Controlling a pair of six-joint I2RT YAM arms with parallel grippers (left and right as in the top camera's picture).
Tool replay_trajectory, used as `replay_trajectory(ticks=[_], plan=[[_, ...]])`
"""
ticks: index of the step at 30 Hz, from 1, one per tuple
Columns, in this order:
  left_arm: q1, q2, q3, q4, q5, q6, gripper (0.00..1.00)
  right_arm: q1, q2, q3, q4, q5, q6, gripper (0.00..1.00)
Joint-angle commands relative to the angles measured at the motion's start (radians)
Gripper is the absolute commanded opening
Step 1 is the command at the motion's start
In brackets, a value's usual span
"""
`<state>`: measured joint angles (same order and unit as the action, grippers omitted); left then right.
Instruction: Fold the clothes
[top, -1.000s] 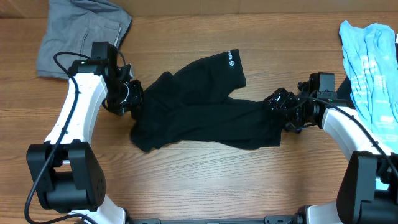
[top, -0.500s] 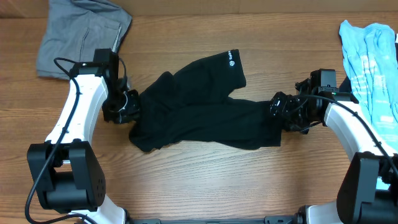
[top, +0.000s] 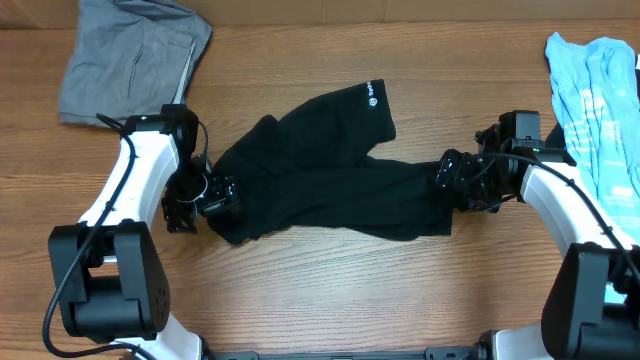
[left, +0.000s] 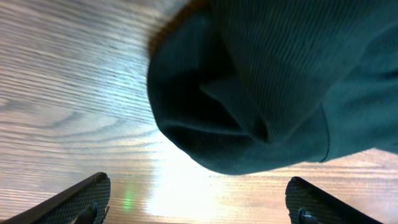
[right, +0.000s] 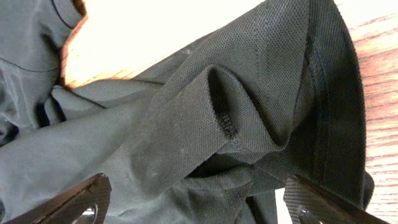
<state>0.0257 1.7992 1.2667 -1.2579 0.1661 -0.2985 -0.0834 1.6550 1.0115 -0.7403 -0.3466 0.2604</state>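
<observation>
The black T-shirt (top: 320, 185) is seen crumpled across the middle of the table (top: 330, 290). Toward the table's left, the left gripper (top: 218, 200) is held open at the shirt's corner. Toward the table's right, the right gripper (top: 447, 180) is spread open over bunched fabric.

The black T-shirt (top: 330, 185) is lying all crumpled around the middle of the wooden table (top: 320, 300), stretched sideways in a bunched-up band rather than flat. One sleeve pokes toward the table's far edge, with a small white round logo (top: 370, 98) at its hem. Up close the fabric's a fine soft knit, with folds and rolled-over edges.
</observation>
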Motion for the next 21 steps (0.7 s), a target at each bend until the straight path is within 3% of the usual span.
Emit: replay_trajectory(ticks=[1, 11, 17, 21], plan=[[-0.011, -0.028, -0.048, 0.000, 0.037, 0.044, 0.92, 0.026, 0.045, 0.011, 0.013, 0.009, -0.007, 0.89], [-0.013, -0.028, -0.135, 0.092, 0.089, 0.005, 0.91, 0.071, 0.064, 0.011, 0.043, 0.010, -0.003, 0.89], [-0.013, -0.028, -0.193, 0.169, 0.085, -0.087, 0.91, 0.071, 0.064, 0.011, 0.047, 0.009, 0.001, 0.89], [-0.013, -0.028, -0.219, 0.266, 0.078, -0.141, 0.90, 0.071, 0.064, 0.011, 0.047, 0.009, 0.001, 0.79]])
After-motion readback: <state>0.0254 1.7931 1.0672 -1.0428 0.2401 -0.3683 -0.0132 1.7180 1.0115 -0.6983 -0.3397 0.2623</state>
